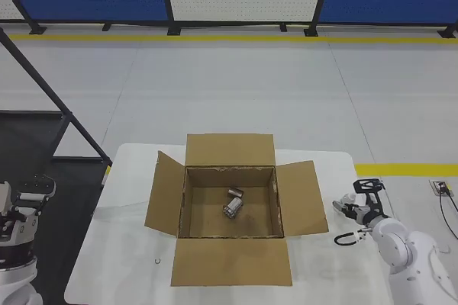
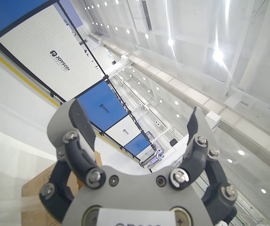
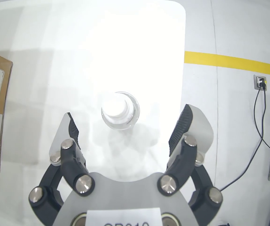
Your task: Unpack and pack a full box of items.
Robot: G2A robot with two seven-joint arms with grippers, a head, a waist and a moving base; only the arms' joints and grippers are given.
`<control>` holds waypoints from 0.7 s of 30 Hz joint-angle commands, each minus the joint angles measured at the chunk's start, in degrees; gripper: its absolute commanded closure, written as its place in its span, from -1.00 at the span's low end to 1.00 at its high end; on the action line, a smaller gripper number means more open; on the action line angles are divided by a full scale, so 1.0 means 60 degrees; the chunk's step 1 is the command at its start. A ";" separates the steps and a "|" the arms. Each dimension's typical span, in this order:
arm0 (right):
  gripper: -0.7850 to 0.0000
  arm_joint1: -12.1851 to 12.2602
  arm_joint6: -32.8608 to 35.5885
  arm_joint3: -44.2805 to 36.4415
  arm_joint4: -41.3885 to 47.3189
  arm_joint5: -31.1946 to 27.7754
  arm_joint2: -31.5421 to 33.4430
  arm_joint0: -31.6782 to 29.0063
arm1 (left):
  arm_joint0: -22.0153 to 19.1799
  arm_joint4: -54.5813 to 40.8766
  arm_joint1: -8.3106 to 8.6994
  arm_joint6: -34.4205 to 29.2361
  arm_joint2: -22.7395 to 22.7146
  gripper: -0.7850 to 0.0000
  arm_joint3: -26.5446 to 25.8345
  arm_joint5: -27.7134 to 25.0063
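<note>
Clear bottle [image 3: 120, 113], upright, long axis vertical

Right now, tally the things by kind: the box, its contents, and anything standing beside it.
Cardboard box: 1
Small silvery items in the box: 2
Clear bottle with white cap: 1
Total: 4

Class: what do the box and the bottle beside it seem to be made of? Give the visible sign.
Box: matt brown cardboard, by its creased, folded-out flaps. Bottle: clear, glossy, see-through wall, likely plastic, perhaps glass; opaque white cap, probably plastic.
</note>
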 commanded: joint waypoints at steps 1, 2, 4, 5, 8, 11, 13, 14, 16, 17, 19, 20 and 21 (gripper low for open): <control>1.00 0.0029 -0.0022 0.0230 0.0076 -0.0222 -0.0026 0.0129 | 0.0000 0.0000 0.0000 0.0000 0.0000 -1.00 0.0000 0.0000; 1.00 0.0040 -0.0025 0.0300 0.0116 -0.0312 -0.0047 0.0175 | 0.0000 0.0000 0.0000 0.0000 0.0000 -1.00 0.0000 0.0000; 1.00 0.0064 -0.0019 0.0398 0.0163 -0.0392 -0.0065 0.0259 | 0.0000 0.0000 0.0000 0.0000 0.0000 -1.00 0.0000 0.0000; 1.00 0.0071 -0.0016 0.0411 0.0172 -0.0385 -0.0092 0.0283 | 0.0000 0.0000 0.0000 0.0000 0.0000 -1.00 0.0000 0.0000; 1.00 0.0098 -0.0191 0.0299 0.0318 -0.0411 -0.0080 0.0281 | 0.0000 0.0000 0.0000 0.0000 0.0000 -1.00 0.0000 0.0000; 1.00 0.0134 -0.0440 0.0017 0.0620 -0.0532 0.0041 0.0139 | 0.0000 0.0000 0.0000 0.0000 0.0000 -1.00 0.0000 0.0000; 1.00 0.0149 -0.0460 -0.0248 0.0731 -0.0462 0.0064 0.0038 | 0.0000 0.0000 0.0000 0.0000 0.0000 -1.00 0.0000 0.0000; 1.00 0.0151 -0.0463 -0.0424 0.0762 -0.0340 0.0058 0.0000 | 0.0000 0.0000 0.0000 0.0000 0.0000 -1.00 0.0000 0.0000; 1.00 0.0140 -0.0537 -0.0834 0.0885 -0.0066 0.0010 -0.0122 | 0.0000 0.0000 0.0000 0.0000 0.0000 -1.00 0.0000 0.0000; 1.00 0.0132 -0.0632 -0.1105 0.0985 0.0062 -0.0001 -0.0194 | 0.0000 0.0000 0.0000 0.0000 0.0000 -1.00 0.0000 0.0000; 1.00 0.0123 -0.0779 -0.1700 0.1179 0.0201 -0.0031 -0.0368 | 0.0000 0.0000 0.0000 0.0000 0.0000 -1.00 0.0000 0.0000; 1.00 0.0121 -0.0833 -0.2018 0.1258 0.0245 -0.0039 -0.0467 | 0.0000 0.0000 0.0000 0.0000 0.0000 -1.00 0.0000 0.0000; 1.00 0.0118 -0.0868 -0.2397 0.1305 0.0267 -0.0091 -0.0573 | 0.0000 0.0000 0.0000 0.0000 0.0000 -1.00 0.0000 0.0000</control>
